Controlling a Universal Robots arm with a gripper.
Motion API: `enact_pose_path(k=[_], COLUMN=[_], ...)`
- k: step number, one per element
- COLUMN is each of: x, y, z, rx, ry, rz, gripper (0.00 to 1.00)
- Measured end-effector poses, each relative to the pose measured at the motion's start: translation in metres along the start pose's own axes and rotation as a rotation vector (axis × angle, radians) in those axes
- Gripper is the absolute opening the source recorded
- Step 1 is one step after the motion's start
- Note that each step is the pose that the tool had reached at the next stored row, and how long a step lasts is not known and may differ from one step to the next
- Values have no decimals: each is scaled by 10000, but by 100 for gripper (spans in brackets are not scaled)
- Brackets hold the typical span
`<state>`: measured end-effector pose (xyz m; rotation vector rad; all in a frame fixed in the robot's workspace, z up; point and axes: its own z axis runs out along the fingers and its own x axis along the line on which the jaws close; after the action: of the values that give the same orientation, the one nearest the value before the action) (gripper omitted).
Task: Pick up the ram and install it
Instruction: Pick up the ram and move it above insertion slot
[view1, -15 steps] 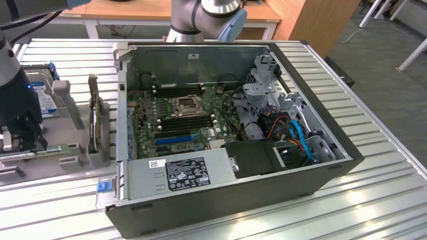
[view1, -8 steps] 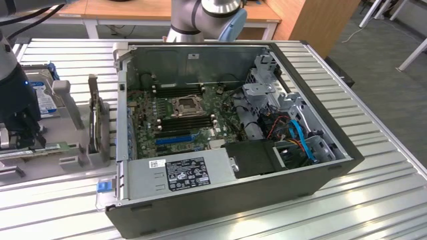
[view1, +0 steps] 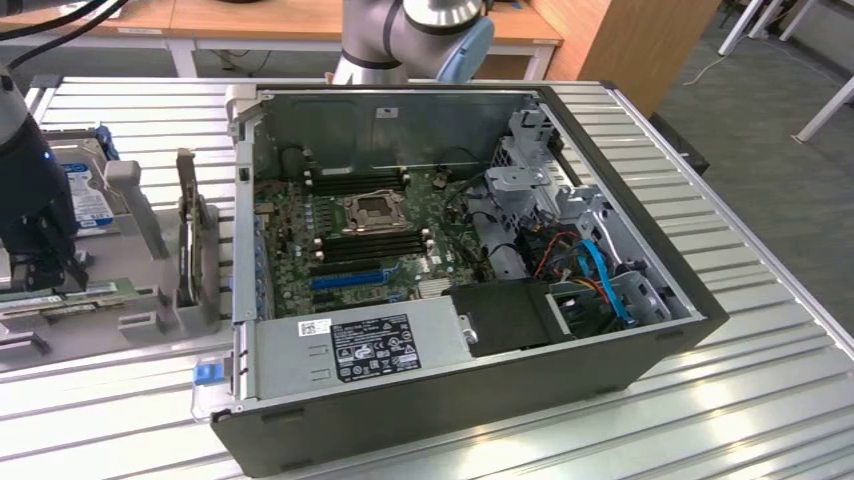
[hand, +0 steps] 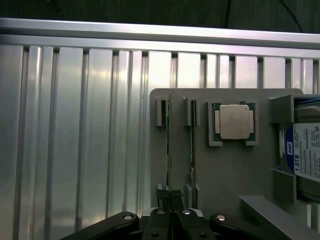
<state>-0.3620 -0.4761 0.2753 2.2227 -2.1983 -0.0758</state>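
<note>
Ram (hand: 168, 140), thin and green, stands on edge in a gray tray (hand: 225, 170). The end effector (hand: 170, 196) pinches it tight.

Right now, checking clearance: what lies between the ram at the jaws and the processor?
A second ram stick, on edge in its own slot; wrist view.

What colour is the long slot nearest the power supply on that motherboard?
Blue. The slot shows best in the exterior view.
</note>
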Motion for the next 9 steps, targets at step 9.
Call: enact_pose_path(k=[9], x=[-6], y=[3], z=[-80], rx=[1], ry=[-1], rz=[0], gripper=[11])
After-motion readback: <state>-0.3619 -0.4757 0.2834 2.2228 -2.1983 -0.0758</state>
